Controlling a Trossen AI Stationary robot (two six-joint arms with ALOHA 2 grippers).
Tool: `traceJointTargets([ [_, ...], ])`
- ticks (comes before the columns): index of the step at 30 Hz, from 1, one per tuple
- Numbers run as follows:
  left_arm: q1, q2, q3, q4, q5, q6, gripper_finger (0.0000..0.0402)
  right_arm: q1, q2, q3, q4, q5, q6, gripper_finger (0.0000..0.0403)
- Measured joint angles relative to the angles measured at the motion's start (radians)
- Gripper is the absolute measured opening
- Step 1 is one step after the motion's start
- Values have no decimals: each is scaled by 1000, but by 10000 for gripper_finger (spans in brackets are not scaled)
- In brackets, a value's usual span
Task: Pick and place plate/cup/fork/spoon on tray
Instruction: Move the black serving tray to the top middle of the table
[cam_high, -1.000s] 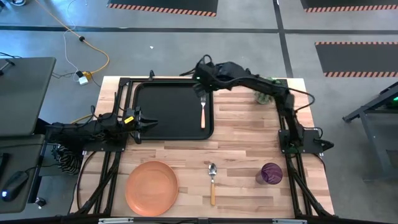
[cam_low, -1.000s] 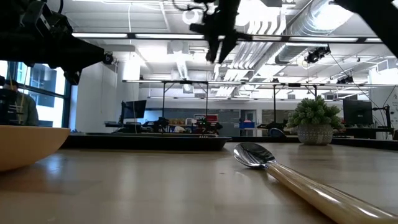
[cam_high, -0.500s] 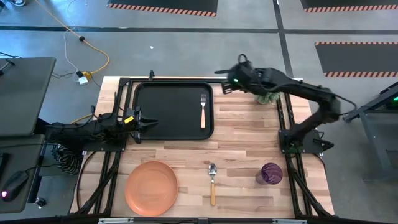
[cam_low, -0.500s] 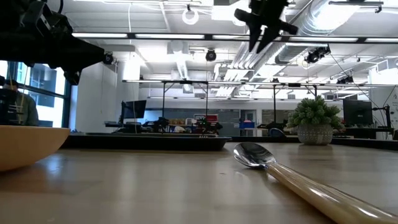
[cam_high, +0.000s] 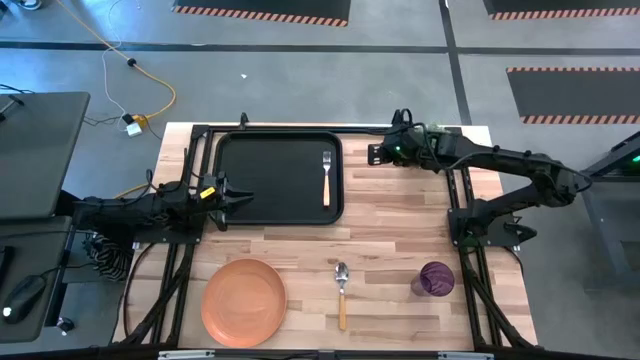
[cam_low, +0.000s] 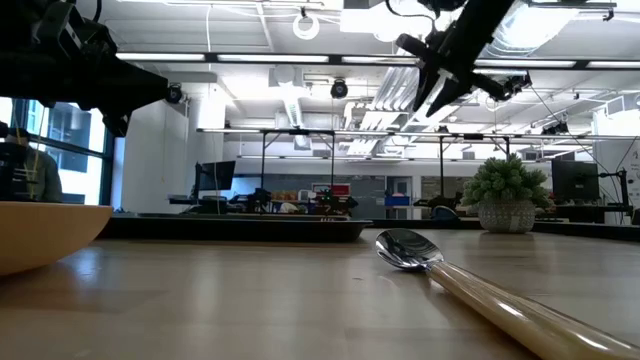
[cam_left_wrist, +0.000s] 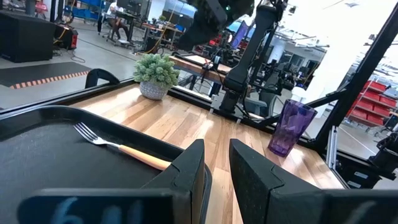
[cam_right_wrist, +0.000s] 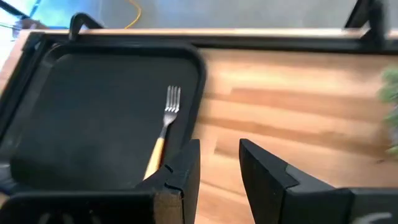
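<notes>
High view: the tray (cam_high: 270, 180) lies on the far left part of the bench (cam_high: 400, 230). The fork (cam_high: 326, 177) rests inside the tray along its right side, tines pointing far, handle near. The plate (cam_high: 244, 302) sits at the near left of the bench, well apart from the tray. The spoon (cam_high: 341, 292) lies near the middle of the near edge, bowl toward the far side, between the plate and the cup (cam_high: 436, 279), which stands at the near right. The right end effector (cam_high: 378, 153) hangs above the bench just right of the tray's far right corner, empty. The left end effector (cam_high: 238, 197) waits at the tray's left edge.

Low view: the spoon (cam_low: 470, 285) stretches along the bench, bowl farther away. The plate's (cam_low: 45, 235) rim shows at the left. The tray (cam_low: 240, 229) lies flat beyond them. A plant (cam_low: 507, 195) stands at the far right. The right end effector (cam_low: 435, 85) hangs high, fingers spread, holding nothing.

Left wrist view: the left end effector (cam_left_wrist: 216, 174) has its fingers a little apart with nothing between them, over the tray (cam_left_wrist: 43, 143). The fork (cam_left_wrist: 118, 147), plant (cam_left_wrist: 155, 74) and cup (cam_left_wrist: 287, 127) lie beyond.

Right wrist view: the right end effector (cam_right_wrist: 219, 163) is open and empty above the bench (cam_right_wrist: 298, 112), beside the tray (cam_right_wrist: 93, 118) holding the fork (cam_right_wrist: 164, 130).
</notes>
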Motion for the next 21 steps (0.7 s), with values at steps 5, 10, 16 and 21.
traceJointTargets([
  [5,0,0,0,0,-1,0,64,0,6,-74,138,-71,6,110],
  [10,0,0,0,1,-1,-1,64,0,35,-104,201,-90,31,136],
  [16,0,0,0,1,-1,-2,64,0,130,-91,282,-141,3,159],
  [21,0,0,0,1,-2,0,64,-1,221,-71,296,-160,1,161],
])
